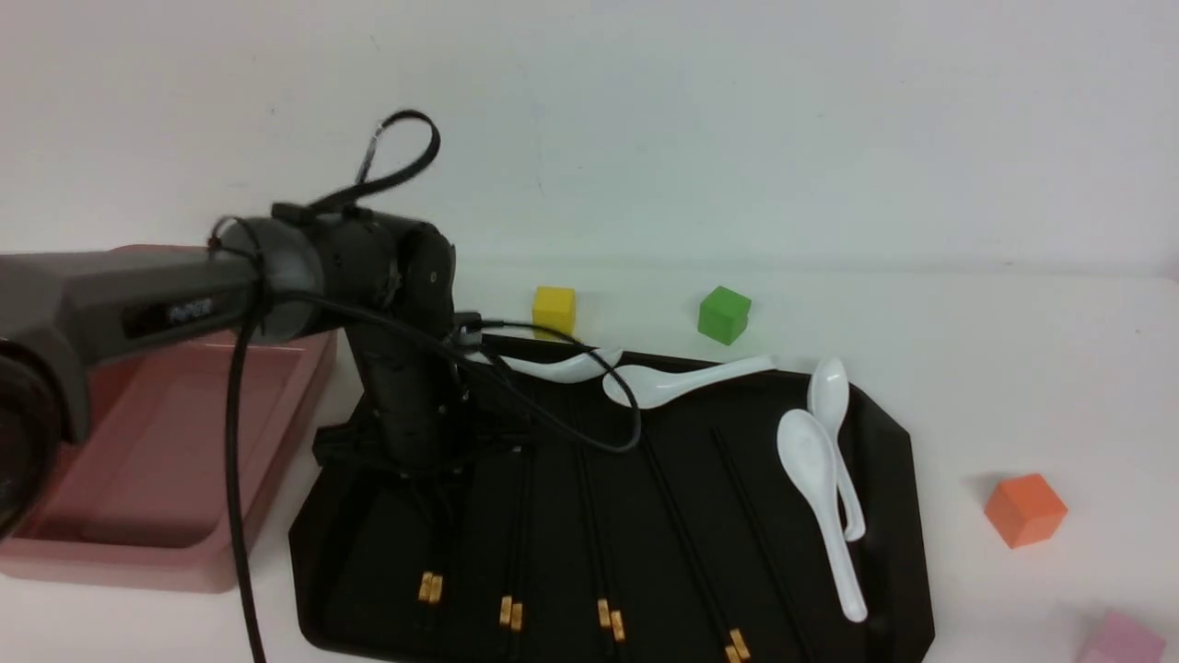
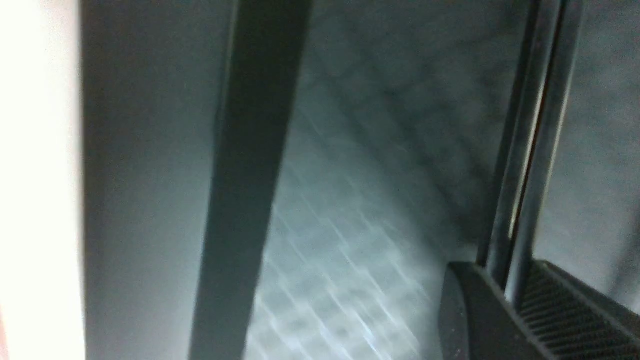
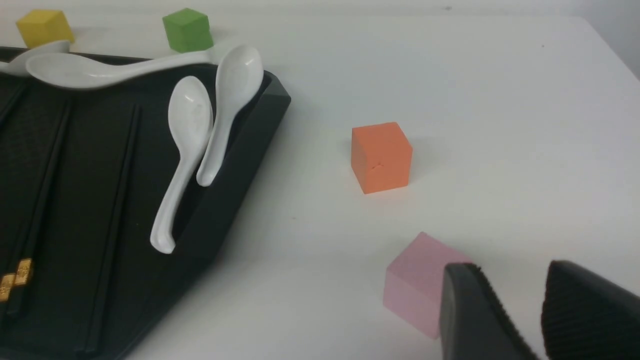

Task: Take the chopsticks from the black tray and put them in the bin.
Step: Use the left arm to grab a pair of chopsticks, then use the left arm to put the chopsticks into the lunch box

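Note:
Several pairs of black chopsticks (image 1: 603, 552) with gold bands lie lengthwise in the black tray (image 1: 907, 562). My left gripper (image 1: 428, 479) is down in the tray's left part over the leftmost pair (image 1: 430, 575). In the left wrist view its fingers (image 2: 475, 310) press in on two chopsticks (image 2: 530, 150), and the gripper (image 2: 510, 282) is shut on them just above the tray floor. The pink bin (image 1: 157, 460) stands left of the tray, behind the left arm. My right gripper (image 3: 507, 270) hovers open and holds nothing, off the tray's right side.
White spoons (image 1: 820, 488) lie along the tray's right side, and others (image 1: 682, 379) rest on its far rim. A yellow cube (image 1: 554, 309) and a green cube (image 1: 723, 314) sit behind the tray. An orange cube (image 1: 1024, 508) and a pink cube (image 3: 417, 285) sit to its right.

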Robot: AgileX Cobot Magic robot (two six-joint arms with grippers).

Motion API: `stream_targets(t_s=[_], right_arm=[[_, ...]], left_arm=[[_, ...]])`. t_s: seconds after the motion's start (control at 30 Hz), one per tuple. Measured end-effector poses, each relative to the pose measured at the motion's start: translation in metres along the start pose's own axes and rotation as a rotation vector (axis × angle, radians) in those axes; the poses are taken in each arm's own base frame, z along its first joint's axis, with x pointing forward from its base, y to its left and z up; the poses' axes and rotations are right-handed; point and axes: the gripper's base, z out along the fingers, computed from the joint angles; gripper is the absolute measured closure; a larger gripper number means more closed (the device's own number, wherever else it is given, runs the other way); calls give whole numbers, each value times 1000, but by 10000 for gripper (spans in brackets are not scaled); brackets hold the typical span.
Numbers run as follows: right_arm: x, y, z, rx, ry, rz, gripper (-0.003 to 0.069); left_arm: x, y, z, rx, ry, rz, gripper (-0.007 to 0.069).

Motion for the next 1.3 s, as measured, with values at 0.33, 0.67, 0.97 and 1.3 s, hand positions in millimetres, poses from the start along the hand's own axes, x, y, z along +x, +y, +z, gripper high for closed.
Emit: stream_targets(t_s=[0.33,0.67,0.97,1.3], right_arm=[[0,0,0,0,0,0,419],[0,0,0,0,0,0,419],[0,0,0,0,0,0,419],[0,0,0,0,0,0,419]], left_arm=[[-20,60,-132,48,-197,-60,517],[-22,188,-119,-51,-149,-345,517],[-34,216,-76,-90,-200,-335,517],[-37,221,-43,-99,-121,-335,452]])
